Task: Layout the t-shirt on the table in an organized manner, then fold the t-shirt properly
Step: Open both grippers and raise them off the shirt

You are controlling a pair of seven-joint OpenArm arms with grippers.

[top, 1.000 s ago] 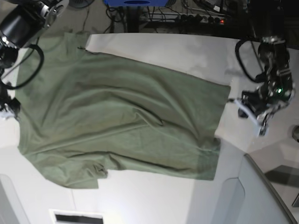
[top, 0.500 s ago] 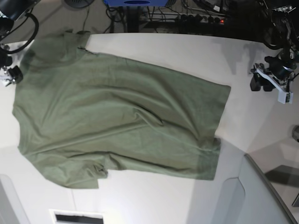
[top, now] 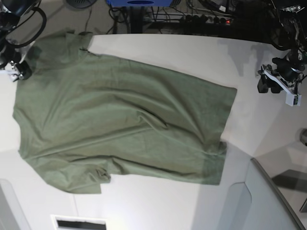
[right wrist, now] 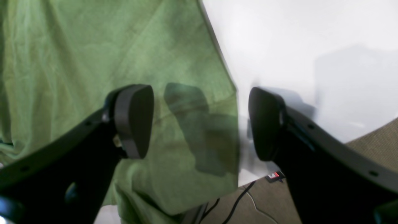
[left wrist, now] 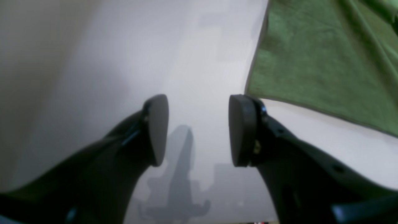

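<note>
The t-shirt (top: 120, 124) lies flat with bare table (top: 192, 52) around its hem, the left (left wrist: 199, 130) gripper apparently raised, the right one down at the shirt's edge, both with jaws apart, holding nothing.

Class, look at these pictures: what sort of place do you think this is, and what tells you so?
Probably a robotics lab or workshop: a white table with an olive-green t-shirt spread on it, robot arms at both sides, and tangled cables and a power strip behind it.
</note>
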